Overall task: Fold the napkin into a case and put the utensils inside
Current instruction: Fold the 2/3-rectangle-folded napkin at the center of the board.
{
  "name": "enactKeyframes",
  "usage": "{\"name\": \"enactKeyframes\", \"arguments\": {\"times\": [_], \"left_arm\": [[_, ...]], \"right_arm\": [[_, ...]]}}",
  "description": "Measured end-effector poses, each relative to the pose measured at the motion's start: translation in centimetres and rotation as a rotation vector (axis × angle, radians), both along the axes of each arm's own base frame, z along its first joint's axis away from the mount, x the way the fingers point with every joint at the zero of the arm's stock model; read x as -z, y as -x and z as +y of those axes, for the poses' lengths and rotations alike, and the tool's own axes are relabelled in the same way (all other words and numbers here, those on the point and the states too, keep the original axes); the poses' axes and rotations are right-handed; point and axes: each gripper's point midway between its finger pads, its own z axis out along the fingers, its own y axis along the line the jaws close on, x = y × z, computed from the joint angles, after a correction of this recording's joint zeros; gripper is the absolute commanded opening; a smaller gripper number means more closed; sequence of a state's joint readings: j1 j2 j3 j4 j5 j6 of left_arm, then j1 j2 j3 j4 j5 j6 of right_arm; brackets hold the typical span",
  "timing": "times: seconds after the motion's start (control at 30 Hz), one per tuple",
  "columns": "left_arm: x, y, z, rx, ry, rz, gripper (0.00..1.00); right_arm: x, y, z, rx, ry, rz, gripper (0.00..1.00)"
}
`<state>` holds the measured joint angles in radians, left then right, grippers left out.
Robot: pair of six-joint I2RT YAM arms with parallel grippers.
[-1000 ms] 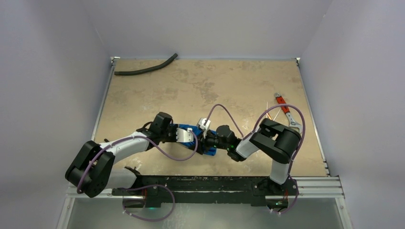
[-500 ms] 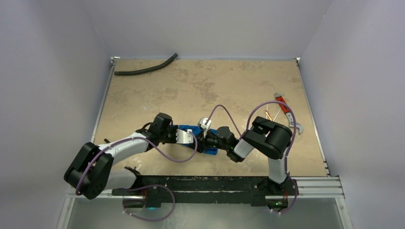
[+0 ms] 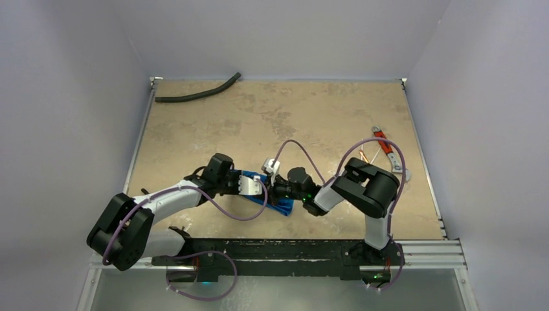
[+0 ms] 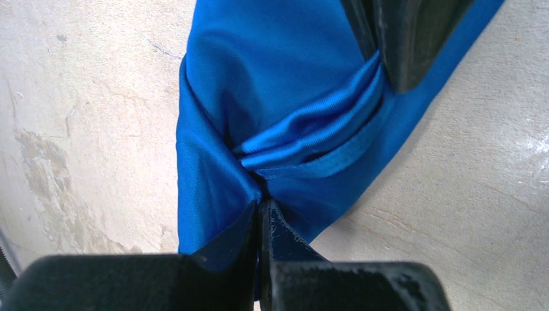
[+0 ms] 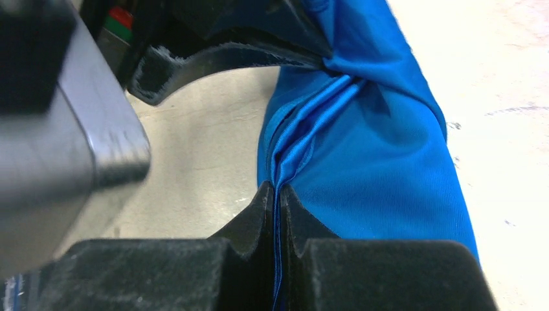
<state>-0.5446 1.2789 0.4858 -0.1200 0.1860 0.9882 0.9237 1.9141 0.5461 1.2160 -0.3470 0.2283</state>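
Two pinches hold the napkin (image 4: 259, 78), a bright blue cloth bunched on the table (image 3: 291, 110) near its front edge, a little left of the middle, between my two wrists. My left gripper (image 4: 262, 212) is pressed together on one end of it, the tips closed on a gathered edge. From that nip several tight pleats run across the cloth toward my other arm. My right gripper (image 5: 277, 197) is likewise squeezed onto the opposite end, a thin fold of blue caught between its pads, with creases fanning away from the bite. The two grippers face each other tip to tip with only a short stretch of cloth between them; in each wrist view the other's dark finger shows at the far end of the pleats. To either side of that ridge the napkin spreads smoother against the table. Well to the right, near the table's right edge, the utensils (image 3: 364, 157) show as thin copper-toned sticks, partly hidden behind my right arm, too small for me to count. Just beside them lies a red-handled wrench (image 3: 386, 146). A black hose (image 3: 197, 92) curves along the far left corner, well apart from everything else.
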Motion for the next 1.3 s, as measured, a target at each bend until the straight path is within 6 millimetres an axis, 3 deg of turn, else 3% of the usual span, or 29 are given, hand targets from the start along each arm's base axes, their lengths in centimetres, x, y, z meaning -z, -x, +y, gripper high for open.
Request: {"name": "enactKeyframes", "arguments": {"times": [0.17,0.43,0.77,1.0,1.3], "left_arm": [[0.0,-0.1,0.0,0.013,-0.007,-0.008,0.0],[-0.1,0.1,-0.2,0.061,-0.015,-0.019,0.0],[-1.0,0.6,-0.3,0.085,0.003,-0.035,0.0],[-1.6,0.4,-0.8,0.065,0.033,-0.019,0.0],[-0.4,1.7,-0.6,0.094,0.008,0.048,0.0]], "right_arm": [[-0.6,0.5,0.6,-0.073,0.053,0.078,0.03],[-1.4,0.1,-0.4,-0.147,0.099,0.208,0.01],[0.4,-0.4,-1.9,-0.184,0.089,0.424,0.0],[-0.4,0.5,-1.7,-0.212,0.075,0.501,0.0],[-3.4,-1.0,-0.7,-0.195,0.077,0.489,0.0]]}}
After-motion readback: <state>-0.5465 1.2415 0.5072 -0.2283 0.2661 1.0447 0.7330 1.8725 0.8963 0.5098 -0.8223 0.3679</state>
